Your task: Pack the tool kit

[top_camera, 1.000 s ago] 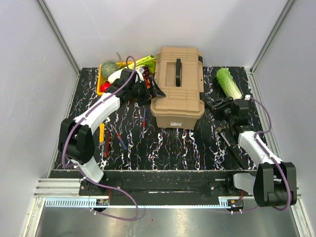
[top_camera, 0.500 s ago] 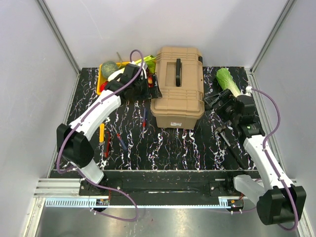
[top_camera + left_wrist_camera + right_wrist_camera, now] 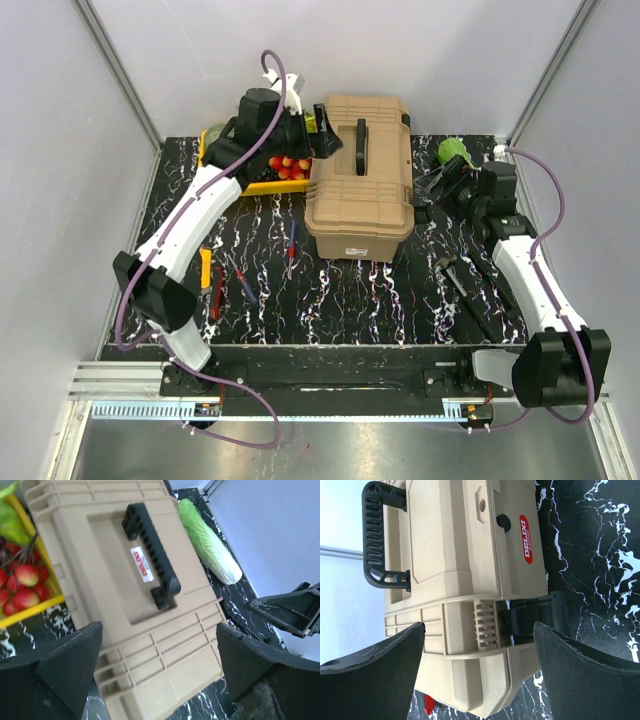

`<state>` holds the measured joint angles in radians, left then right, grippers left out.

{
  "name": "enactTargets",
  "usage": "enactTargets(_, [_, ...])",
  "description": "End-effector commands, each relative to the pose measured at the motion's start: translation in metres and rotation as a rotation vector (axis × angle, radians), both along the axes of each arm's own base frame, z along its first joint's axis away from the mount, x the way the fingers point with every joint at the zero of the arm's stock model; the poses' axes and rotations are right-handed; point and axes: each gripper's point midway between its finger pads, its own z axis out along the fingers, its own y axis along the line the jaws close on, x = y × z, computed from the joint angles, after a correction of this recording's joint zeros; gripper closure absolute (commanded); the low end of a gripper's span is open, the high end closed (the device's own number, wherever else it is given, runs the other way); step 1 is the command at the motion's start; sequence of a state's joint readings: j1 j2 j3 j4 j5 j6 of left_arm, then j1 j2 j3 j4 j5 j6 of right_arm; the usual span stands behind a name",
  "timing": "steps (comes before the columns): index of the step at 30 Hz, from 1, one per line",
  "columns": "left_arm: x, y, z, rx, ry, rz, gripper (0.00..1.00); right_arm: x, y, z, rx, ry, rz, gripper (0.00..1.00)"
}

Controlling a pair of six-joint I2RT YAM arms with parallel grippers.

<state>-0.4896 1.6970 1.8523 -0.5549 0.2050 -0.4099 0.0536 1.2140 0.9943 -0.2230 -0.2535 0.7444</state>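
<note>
Both arms had advanced from their bases to flank the toolbox (image 3: 358,195). Nearest, hand tools (image 3: 244,284) lay unpacked on the worktop (image 3: 350,300). Mid-worktop, the toolbox stood with its lid closed. Left pincer (image 3: 157,632) and right pincer (image 3: 479,625), fully spread and empty, faced lid and side latch (image 3: 520,622), probably to open it.

Robot lab cell — white walls (image 3: 400,50), aluminium framing (image 3: 118,72).

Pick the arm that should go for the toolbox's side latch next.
Likely right. The right gripper, open, faces the toolbox end, the black latch framed between its fingers. The left gripper, also open, looks down on the handle instead.
</note>
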Motion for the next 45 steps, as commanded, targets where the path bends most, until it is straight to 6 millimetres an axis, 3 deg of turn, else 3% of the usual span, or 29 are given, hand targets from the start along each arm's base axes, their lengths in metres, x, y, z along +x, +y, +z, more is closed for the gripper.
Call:
enactTargets(1, [0.028,-0.038,0.010,-0.021,-0.144,-0.078,0.01,0.013,0.003,0.021,0.022,-0.053,0.061,0.07])
enactTargets(6, [0.052,-0.050,-0.024,0.106,-0.139,0.027,0.01,0.027,0.006,0.017,0.044,-0.048,0.078,0.07])
enactTargets(12, [0.057,-0.077,-0.053,0.208,-0.167,0.035,0.03,0.046,0.014,0.006,0.111,-0.019,0.124,0.09])
enactTargets(13, [0.058,-0.080,-0.057,0.223,-0.170,0.036,0.03,0.051,0.004,0.003,0.115,-0.014,0.108,0.09])
enactTargets(18, [0.072,-0.075,-0.075,0.279,-0.158,0.112,0.11,0.069,-0.009,-0.002,0.144,-0.010,0.071,0.10])
enactTargets(24, [0.084,-0.076,-0.067,0.281,-0.181,0.161,0.43,0.089,-0.019,-0.001,0.200,-0.033,0.050,0.11])
enactTargets(27, [0.080,-0.084,-0.068,0.283,-0.185,0.139,0.67,0.097,-0.019,-0.003,0.243,-0.040,0.048,0.11])
enactTargets(30, [0.074,-0.085,-0.073,0.293,-0.166,0.131,0.98,0.108,-0.018,-0.009,0.311,-0.042,0.047,0.11])
enactTargets(36, [0.049,-0.076,-0.070,0.297,-0.123,0.119,1.00,0.133,-0.012,-0.008,0.461,-0.116,0.080,0.06])
enactTargets(45, [0.022,-0.068,-0.084,0.323,-0.048,0.087,1.00,0.167,-0.017,-0.040,0.693,-0.180,0.034,0.01])
